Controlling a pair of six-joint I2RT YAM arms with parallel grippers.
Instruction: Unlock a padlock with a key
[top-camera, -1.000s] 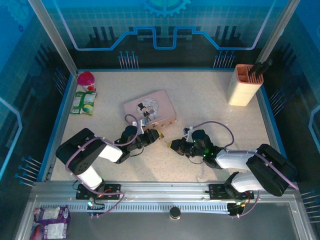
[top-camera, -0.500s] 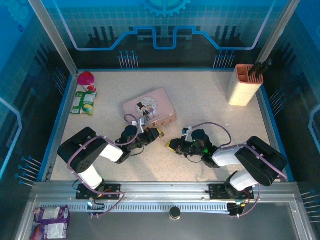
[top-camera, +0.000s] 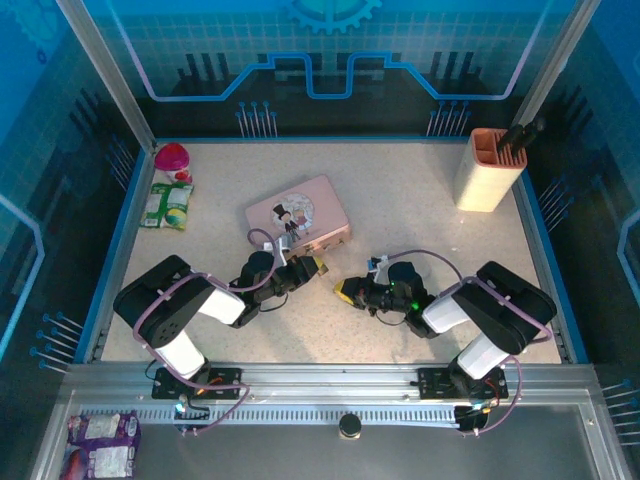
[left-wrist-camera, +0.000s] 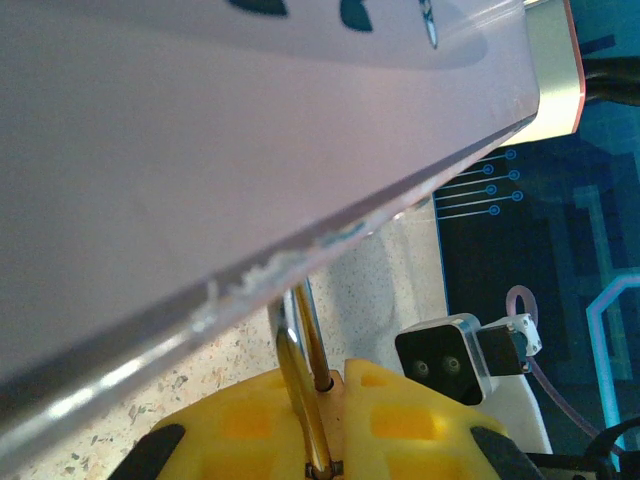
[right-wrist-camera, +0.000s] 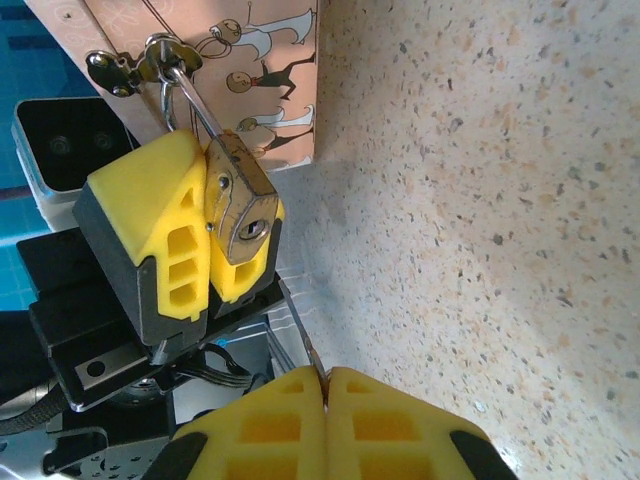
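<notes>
Brass padlock (right-wrist-camera: 243, 190) clamped between the yellow fingers of the left gripper (top-camera: 312, 267), keyway face turned toward the right wrist camera. Silvery shackle (left-wrist-camera: 300, 330) hooked through the hasp (right-wrist-camera: 120, 65) at the front edge of the pink tin (top-camera: 300, 213). Right gripper (right-wrist-camera: 325, 395) pressed shut just in front of the keyway, with a thin dark sliver of the key (right-wrist-camera: 309, 352) protruding from the pads, short of the padlock. Cartoon figures printed on the tin; dark printing near its edge cropped, not legible. Speckled table (right-wrist-camera: 480, 200) beneath.
</notes>
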